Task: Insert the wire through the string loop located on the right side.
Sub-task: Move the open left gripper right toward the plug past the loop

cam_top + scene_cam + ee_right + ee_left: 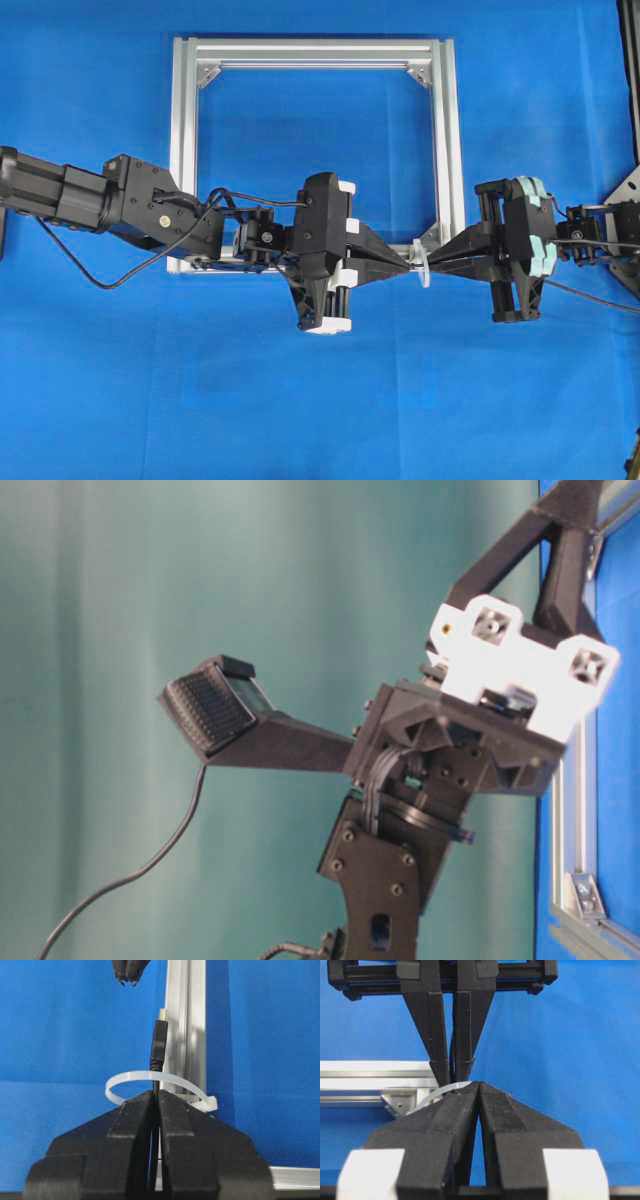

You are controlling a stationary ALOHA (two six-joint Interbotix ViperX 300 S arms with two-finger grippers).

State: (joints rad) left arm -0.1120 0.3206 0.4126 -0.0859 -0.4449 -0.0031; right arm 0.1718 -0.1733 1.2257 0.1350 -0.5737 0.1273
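Note:
My right gripper [156, 1092] is shut on the wire [157, 1042], a thin black cable whose thicker plug sticks out beyond the fingertips. The whitish string loop [131, 1076] arches just past those tips, and its band crosses in front of the wire below the plug. Overhead, the string loop [422, 262] sits between my left gripper [408, 268] and right gripper [434, 265], whose tips point at each other. My left gripper [478, 1085] is shut with nothing visible between its tips. In the right wrist view, the left gripper [127, 979] is beyond the plug and a little to its left.
A square silver aluminium frame [315, 50] lies on the blue cloth, and the loop hangs at its near right corner. Its near bar [186, 1020] runs just beside the plug. A black arm cable [90, 270] trails on the cloth at the left.

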